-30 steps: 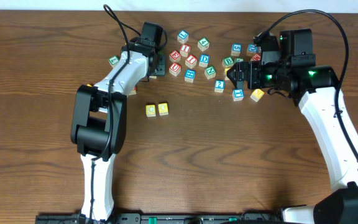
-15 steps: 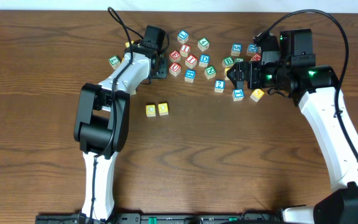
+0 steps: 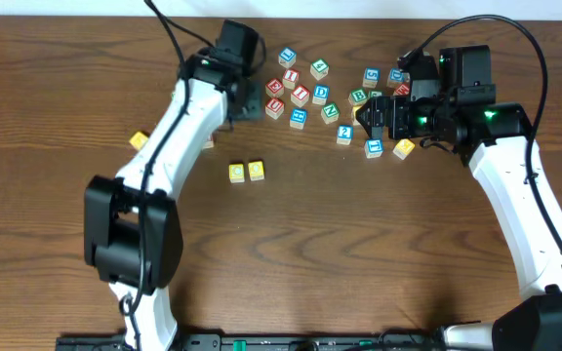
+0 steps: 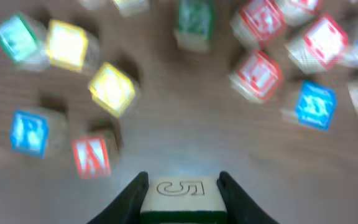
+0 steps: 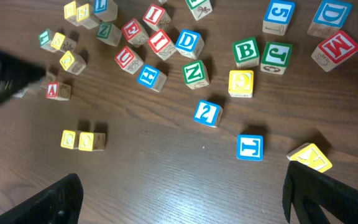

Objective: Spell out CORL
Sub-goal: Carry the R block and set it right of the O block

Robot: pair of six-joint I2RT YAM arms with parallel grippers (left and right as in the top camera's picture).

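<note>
Two yellow letter blocks (image 3: 237, 173) (image 3: 256, 172) lie side by side on the wooden table, apart from the rest; they also show in the right wrist view (image 5: 79, 140). A scatter of coloured letter blocks (image 3: 301, 93) lies at the back. My left gripper (image 4: 182, 182) is shut on a pale block (image 4: 180, 194) with a green side and an engraved figure on top, held above the table; from overhead it (image 3: 244, 103) is at the scatter's left edge. My right gripper (image 5: 182, 199) is wide open and empty, and hovers by the scatter's right side (image 3: 367, 117).
Near the right gripper lie a blue "2" block (image 5: 207, 112), a blue "T" block (image 5: 250, 147), a yellow "C" block (image 5: 240, 83) and a yellow block (image 5: 309, 157). A yellow block (image 3: 140, 139) lies at the left, beside the left arm.
The left arm's elbow has swung left and uncovered a yellow block there; its gripper stays by the scatter with the block. The right arm has not moved.
</note>
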